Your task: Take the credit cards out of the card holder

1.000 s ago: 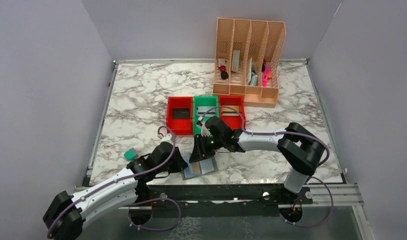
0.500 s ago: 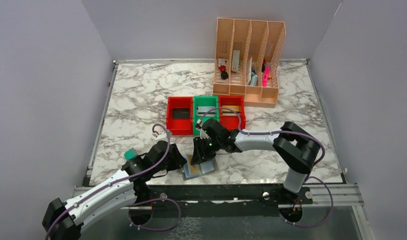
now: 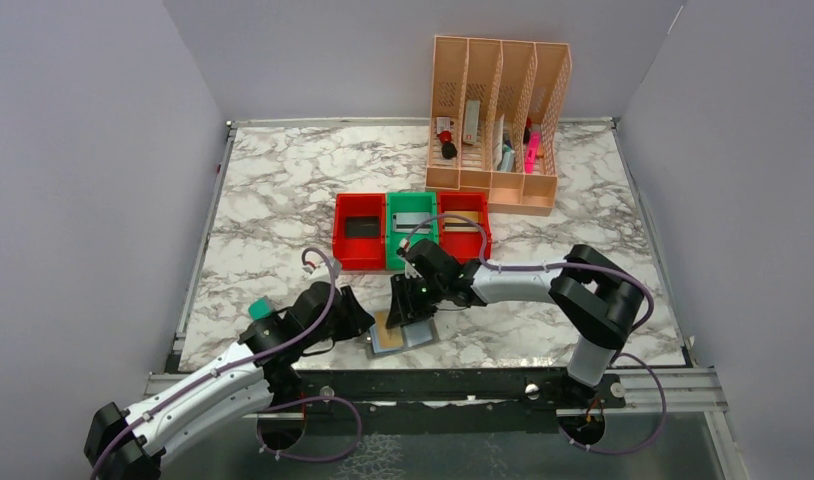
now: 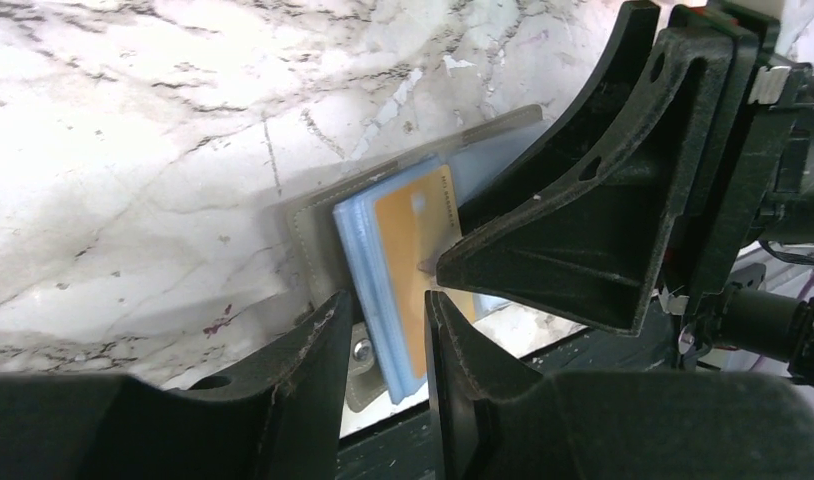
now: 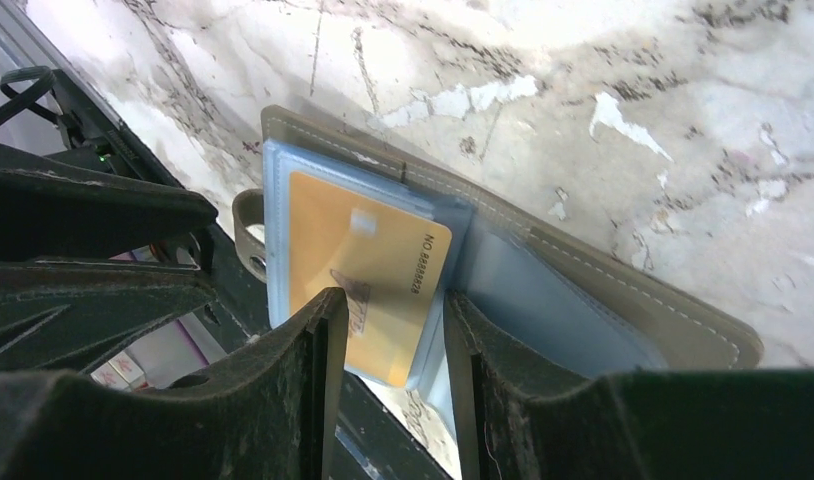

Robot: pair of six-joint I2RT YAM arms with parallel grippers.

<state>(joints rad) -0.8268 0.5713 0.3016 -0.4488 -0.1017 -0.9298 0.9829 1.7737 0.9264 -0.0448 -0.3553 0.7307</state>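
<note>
From the top external view, the card holder (image 3: 403, 337) lies open at the near edge of the table (image 3: 283, 200), between the two arms. The left gripper (image 3: 361, 321) is just beside its left edge and the right gripper (image 3: 407, 307) hangs over its far side, so both are about equally close. In the left wrist view, the left gripper's jaws stand partly apart with nothing clamped, above the near end of the light-blue pocket stack (image 4: 361, 250). A gold-tan credit card (image 4: 415, 265) lies on that stack, its long axis running toward the table's near edge, and one fingertip (image 4: 455, 266) of the right gripper touches the card's right edge. In the right wrist view, the right gripper's jaws are likewise apart and grip nothing, poised over the card's near end. The card sits just ahead and below on one panel, while the other panel's pocket looks bare. How deep the card is tucked cannot be told. Any pull would likely have to run along that long axis toward the table's near edge, which puts the left gripper off to the left of it.
</note>
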